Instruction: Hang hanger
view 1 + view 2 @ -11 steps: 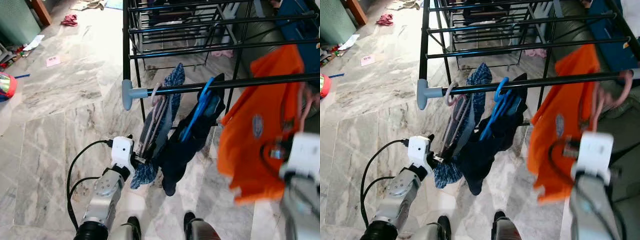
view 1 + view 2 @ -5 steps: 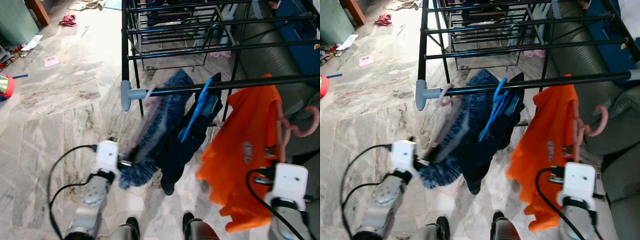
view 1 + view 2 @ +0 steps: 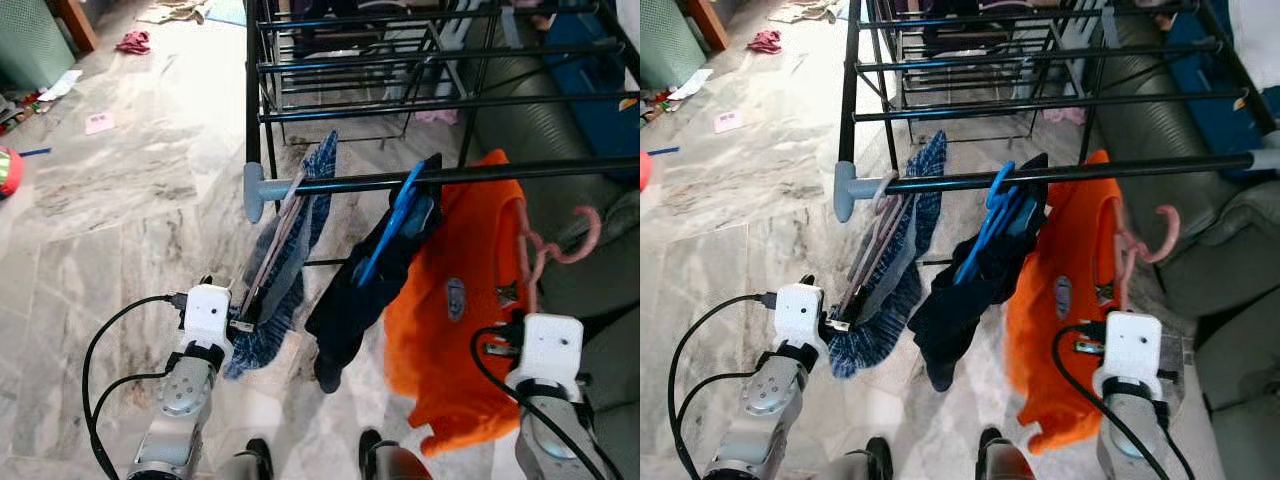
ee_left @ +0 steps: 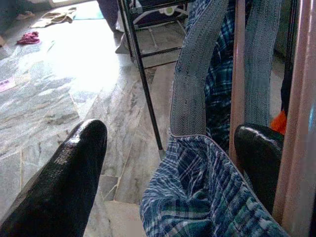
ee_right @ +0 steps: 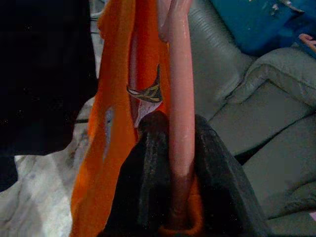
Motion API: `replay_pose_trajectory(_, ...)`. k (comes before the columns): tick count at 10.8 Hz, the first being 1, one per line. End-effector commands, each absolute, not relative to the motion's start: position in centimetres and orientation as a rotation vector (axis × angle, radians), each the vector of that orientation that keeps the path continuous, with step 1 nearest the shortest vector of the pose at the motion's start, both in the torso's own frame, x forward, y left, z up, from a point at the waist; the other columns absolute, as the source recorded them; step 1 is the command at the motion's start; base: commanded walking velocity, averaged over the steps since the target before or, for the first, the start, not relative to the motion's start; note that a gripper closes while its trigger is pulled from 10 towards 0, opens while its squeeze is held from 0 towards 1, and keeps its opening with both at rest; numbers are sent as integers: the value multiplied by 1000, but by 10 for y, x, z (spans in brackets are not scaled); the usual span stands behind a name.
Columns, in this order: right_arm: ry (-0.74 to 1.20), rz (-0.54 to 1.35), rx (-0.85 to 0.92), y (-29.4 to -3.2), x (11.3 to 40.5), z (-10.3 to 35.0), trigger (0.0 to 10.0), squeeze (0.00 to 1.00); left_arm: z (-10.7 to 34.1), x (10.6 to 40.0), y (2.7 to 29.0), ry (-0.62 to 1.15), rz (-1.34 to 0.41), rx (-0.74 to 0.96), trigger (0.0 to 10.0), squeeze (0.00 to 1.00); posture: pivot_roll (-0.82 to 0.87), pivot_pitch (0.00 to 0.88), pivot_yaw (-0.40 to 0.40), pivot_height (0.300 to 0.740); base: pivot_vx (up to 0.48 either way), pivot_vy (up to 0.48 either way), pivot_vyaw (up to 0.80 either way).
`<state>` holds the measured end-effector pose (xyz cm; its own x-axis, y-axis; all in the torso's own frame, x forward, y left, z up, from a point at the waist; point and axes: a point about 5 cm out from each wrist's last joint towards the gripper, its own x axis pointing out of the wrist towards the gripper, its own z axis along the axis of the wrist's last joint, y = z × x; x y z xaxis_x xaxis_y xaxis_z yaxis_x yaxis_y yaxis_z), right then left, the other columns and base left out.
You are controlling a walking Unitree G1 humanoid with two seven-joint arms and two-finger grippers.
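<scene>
Grey-veined marble floor (image 3: 120, 200) spreads under everything, with scraps of cloth and paper lying far off near the top left. On it stands a black metal drying rack (image 3: 262, 60) of several bars; its nearest rail (image 3: 1120, 168) runs across the scene and ends in a grey cap (image 3: 255, 190). To the right sits a grey sofa (image 3: 1230, 250). An orange shirt (image 3: 455, 330) hangs on a pink hanger (image 3: 1140, 240), whose hook curls free just below the nearest rail and is not over it. The right gripper (image 5: 173, 163) holds this hanger from beneath, its two black fingers (image 5: 217, 168) pressed together on the pink stem, with the shirt draped to one side. A dark garment (image 3: 350, 300) hangs from the rail on a blue hanger (image 3: 395, 215), between the orange shirt and a blue checked garment (image 3: 890, 280). That checked garment hangs on a pale pink hanger (image 3: 275, 245) hooked near the grey cap. The left gripper (image 4: 163, 163) is at its lower hem with fingers (image 4: 59, 182) spread wide, one on each side of the cloth and hanger bar
</scene>
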<state>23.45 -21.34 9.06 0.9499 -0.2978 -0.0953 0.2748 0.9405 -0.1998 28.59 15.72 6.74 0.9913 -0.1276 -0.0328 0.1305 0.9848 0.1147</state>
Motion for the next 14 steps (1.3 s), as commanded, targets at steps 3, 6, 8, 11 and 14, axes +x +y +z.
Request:
replay_pose_trajectory(3, 103, -285, -176, -210, 239, 91, 10000, 0, 56, 282, 167, 98, -87, 130, 10000, 0, -20, 200, 13, 740, -91, 0, 0)
replay_pose_trajectory(6, 97, -306, -166, -210, 240, 90, 10000, 0, 56, 285, 166, 108, -94, 127, 10000, 0, -34, 207, 27, 740, -268, 0, 0)
replay_pose_trajectory(8, 100, -315, -165, -211, 238, 89, 10000, 0, 57, 287, 162, 108, -109, 125, 10000, 0, -45, 209, 34, 740, -298, 0, 0)
replay_pose_trajectory(11, 133, -327, -138, -214, 236, 84, 10000, 0, 57, 289, 159, 108, -121, 124, 10000, 0, -50, 210, 37, 740, -298, 0, 0)
replay_pose_trajectory(14, 165, -309, -162, -210, 236, 78, 10000, 0, 56, 289, 159, 113, -124, 118, 10000, 0, -45, 213, 39, 740, -294, 0, 0)
